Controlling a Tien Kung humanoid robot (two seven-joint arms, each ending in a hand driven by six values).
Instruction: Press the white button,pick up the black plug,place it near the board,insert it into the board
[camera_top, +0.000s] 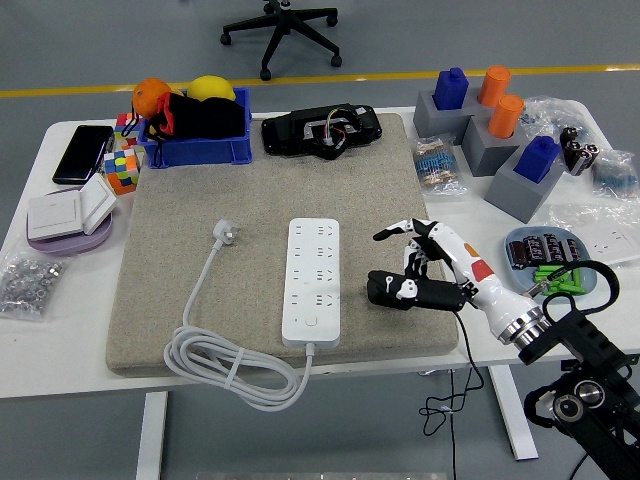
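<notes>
**One plug in hand, board sockets all vacant**

One right hand (425, 262), white-shelled with black fingers, enters from the lower right over the grey felt mat (200, 230). Its thumb and lower fingers are closed around the black plug (392, 289), which lies low over the mat, just right of the white power board (313, 283); the upper fingers (398, 232) are partly spread and hold nothing. A thin black cord (452, 385) drops from the plug's end over the table's near edge.

Board: flat, long axis running away from the camera, white button (312, 322) near its front end. No socket is occupied. Its own white cable (225, 365) loops at the mat's front and ends in a white plug (226, 232) lying unplugged.

Left hand: not visible.

Progress, as judged: plug picked up and brought beside the board; insertion outstanding. Whether the button has been pressed cannot be told.
</notes>
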